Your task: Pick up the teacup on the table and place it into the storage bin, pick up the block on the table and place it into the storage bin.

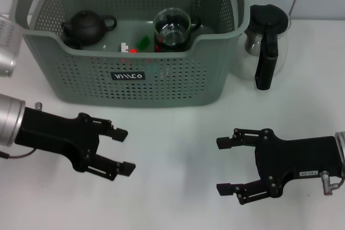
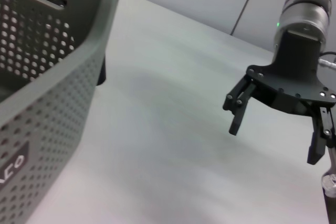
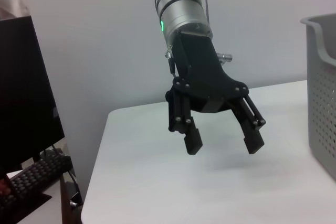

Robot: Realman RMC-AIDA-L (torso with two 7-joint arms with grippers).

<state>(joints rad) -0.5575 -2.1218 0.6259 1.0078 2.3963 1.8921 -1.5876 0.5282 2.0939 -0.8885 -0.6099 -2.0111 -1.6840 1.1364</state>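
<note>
Both claws hang low over the bare white table [image 1: 178, 149], facing each other in front of the basket. The left gripper [image 1: 123, 151] has its fingers spread apart with nothing between them; the right gripper [image 1: 225, 166] is likewise spread wide and holds nothing. The right wrist view shows the left gripper from across the table, the left wrist view the right one, and both sets of jaws stand clearly parted.

Just behind them stands the storage bin [image 1: 161, 87], grey and perforated, with orange clips at its handles. Inside it sit a dark teapot [image 1: 86, 27], a clear glass teacup [image 1: 172, 28], and small coloured pieces, a green block [image 1: 144, 42] among them. A glass pitcher with a black handle [image 1: 265, 44] stands on the table just beside the bin.

To my eye both placings look finished: cup and block already lie in the bin, and nothing is left on the table for the claws to fetch. The next move probably calls only for drawing the arms back.

The black label [image 1: 127, 76] on the bin's front carries white lettering, too stylised to read with confidence.
</note>
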